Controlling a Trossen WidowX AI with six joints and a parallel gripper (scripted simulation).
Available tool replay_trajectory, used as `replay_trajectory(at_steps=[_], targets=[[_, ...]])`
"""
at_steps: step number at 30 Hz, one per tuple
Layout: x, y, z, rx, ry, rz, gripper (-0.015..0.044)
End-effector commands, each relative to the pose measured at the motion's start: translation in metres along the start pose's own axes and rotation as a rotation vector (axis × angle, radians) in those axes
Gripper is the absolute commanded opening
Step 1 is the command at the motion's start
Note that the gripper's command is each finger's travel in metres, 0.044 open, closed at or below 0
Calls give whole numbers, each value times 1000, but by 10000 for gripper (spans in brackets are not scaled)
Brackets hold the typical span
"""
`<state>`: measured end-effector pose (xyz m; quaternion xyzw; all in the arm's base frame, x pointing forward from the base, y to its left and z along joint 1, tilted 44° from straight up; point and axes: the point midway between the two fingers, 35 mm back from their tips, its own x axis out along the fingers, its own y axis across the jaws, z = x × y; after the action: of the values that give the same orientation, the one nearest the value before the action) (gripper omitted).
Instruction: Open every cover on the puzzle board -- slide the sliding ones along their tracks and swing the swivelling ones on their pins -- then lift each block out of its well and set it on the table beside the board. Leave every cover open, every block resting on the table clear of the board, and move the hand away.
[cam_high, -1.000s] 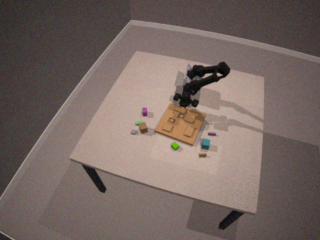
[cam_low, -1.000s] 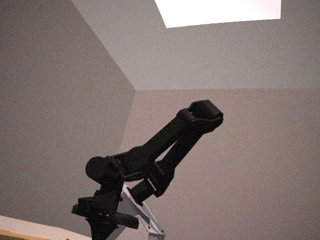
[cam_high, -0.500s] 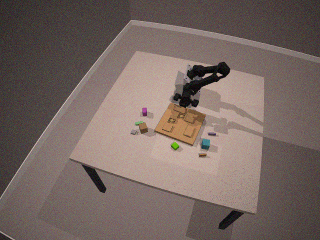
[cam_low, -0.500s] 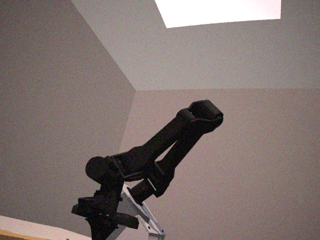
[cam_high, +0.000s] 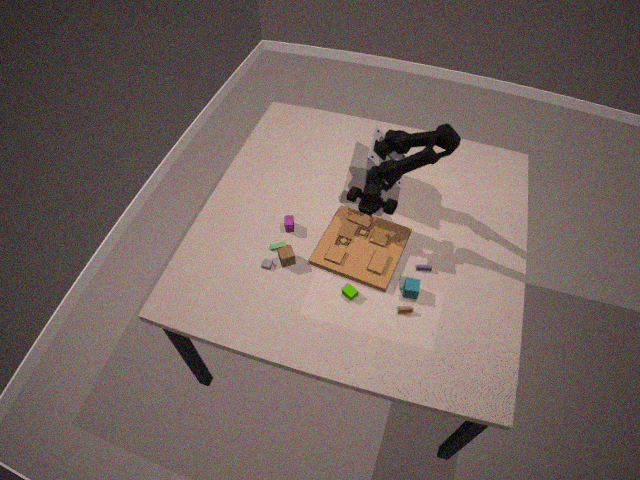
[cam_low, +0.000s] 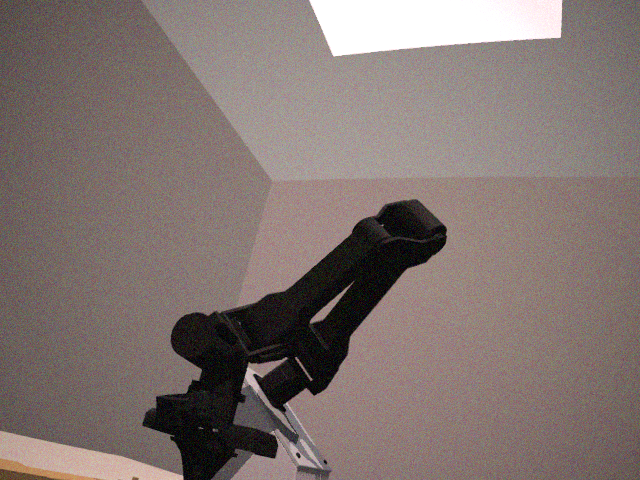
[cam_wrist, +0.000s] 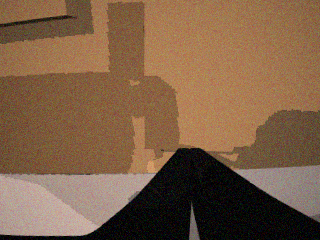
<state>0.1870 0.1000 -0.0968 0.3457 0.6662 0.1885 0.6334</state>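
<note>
The wooden puzzle board (cam_high: 356, 264) (cam_wrist: 225, 65) lies mid-table. It carries raised rectangular plates, among them a back plate (cam_high: 359, 220), a right plate (cam_high: 379, 237), a front-left plate (cam_high: 336, 254) and a front-right plate (cam_high: 378, 262). Two small square recesses (cam_high: 362, 232) (cam_high: 343, 240) show between them; whether they hold anything is too small to tell. My gripper (cam_high: 368, 210) (cam_wrist: 188, 158) is shut and empty, pointing down at the board's back edge. Its height over the board is unclear. A magenta block (cam_high: 289, 223) and a lime block (cam_high: 349, 291) rest on the table off the board.
Left of the board lie a brown cube (cam_high: 286, 256), a green bar (cam_high: 277, 246) and a grey piece (cam_high: 267, 264). At the front right are a teal cube (cam_high: 411, 288), a purple bar (cam_high: 423, 267) and an orange bar (cam_high: 404, 310). The arm's base stands behind the board.
</note>
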Motion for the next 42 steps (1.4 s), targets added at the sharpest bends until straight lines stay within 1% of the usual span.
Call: replay_trajectory(at_steps=[1,31,32,42], targets=[[7,1,-7,-27,33,-11,0],[7,1,-7,-27,33,-11,0],[0,0,0,-1,0,0,0],[5,5,9,-18,20,-7,0]])
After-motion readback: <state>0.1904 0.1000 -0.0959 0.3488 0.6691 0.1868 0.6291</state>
